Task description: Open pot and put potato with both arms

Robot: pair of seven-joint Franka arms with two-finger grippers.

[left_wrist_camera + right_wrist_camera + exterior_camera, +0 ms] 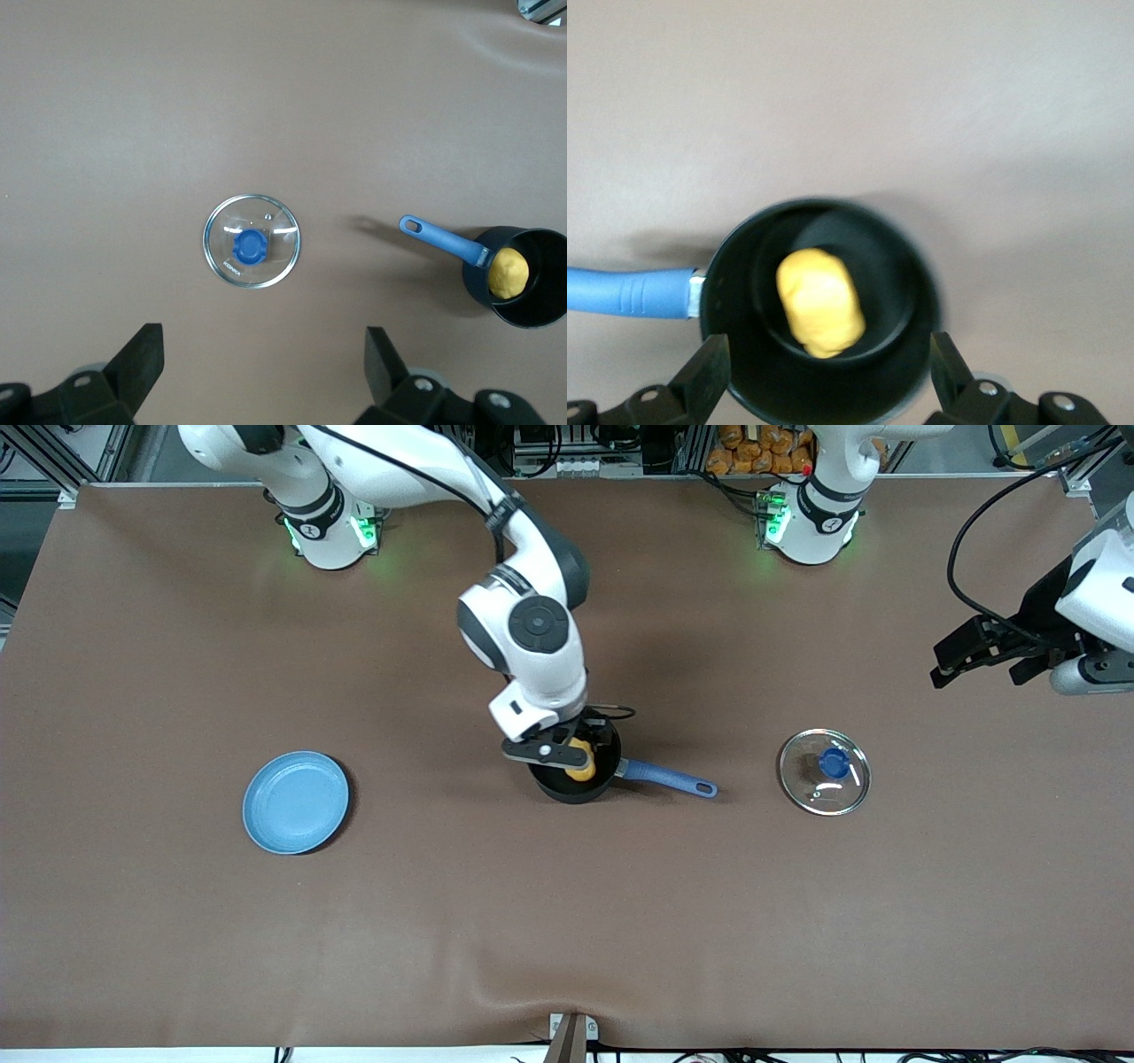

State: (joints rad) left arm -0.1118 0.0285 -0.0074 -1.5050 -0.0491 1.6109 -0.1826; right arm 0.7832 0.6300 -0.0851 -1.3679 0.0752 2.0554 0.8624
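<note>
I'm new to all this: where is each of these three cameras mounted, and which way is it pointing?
Front view: high across the table, facing both arms; right tool over the pot, left tool waiting near the table's edge.
Left wrist view: looks down on the glass lid; its open fingers show.
Right wrist view: looks down into the pot at the potato; its open fingers show.
All three share pot and potato.

Wide table under matte brown cloth [177, 921], faint wrinkles near front edge. Small metal clamp [571, 1032] at middle of that edge. Along top of front view: grey aluminium frame rails [53, 460], black cables [983, 522], heap of orange lumps [762, 447]. Green light glows on cloth there. Even overhead light, soft shadows.
</note>
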